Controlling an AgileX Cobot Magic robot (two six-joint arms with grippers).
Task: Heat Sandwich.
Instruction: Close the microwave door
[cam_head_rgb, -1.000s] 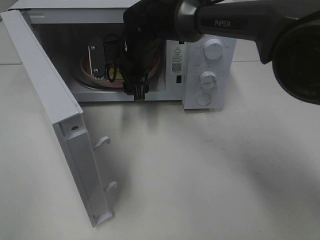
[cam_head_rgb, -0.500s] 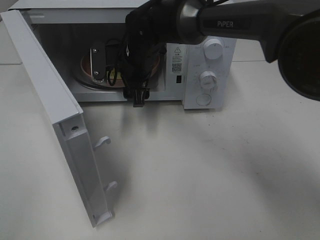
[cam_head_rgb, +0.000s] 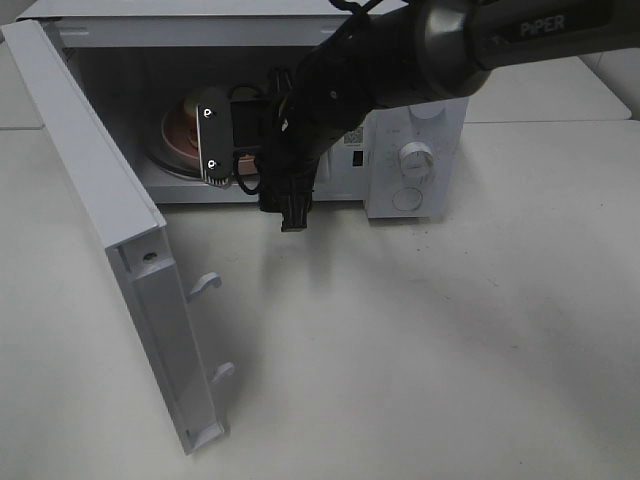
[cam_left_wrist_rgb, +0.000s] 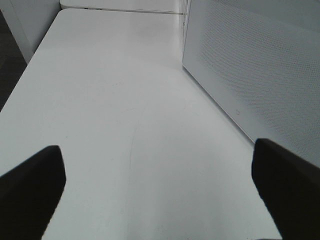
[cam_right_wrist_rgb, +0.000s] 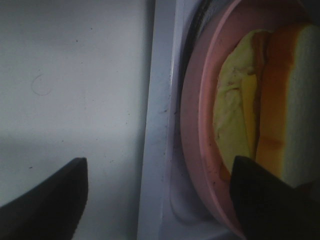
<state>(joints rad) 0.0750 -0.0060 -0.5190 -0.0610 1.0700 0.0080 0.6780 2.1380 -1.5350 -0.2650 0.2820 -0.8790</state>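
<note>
Right gripper (cam_right_wrist_rgb: 159, 197) wide open, empty, straddling microwave sill (cam_right_wrist_rgb: 161, 115) — sandwich (cam_right_wrist_rgb: 272, 100) on pink plate (cam_right_wrist_rgb: 196, 130) lies just inside, deeper in cavity. Left gripper (cam_left_wrist_rgb: 157, 187) wide open, empty, over table (cam_left_wrist_rgb: 125, 100) — door (cam_head_rgb: 95, 200) hangs on its side, likely its job.

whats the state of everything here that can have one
microwave, door swung wide open
sandwich, on the pink plate, inside the microwave
pink plate, inside the microwave
left gripper, fingers apart, holding nothing
right gripper, fingers apart, holding nothing
</note>
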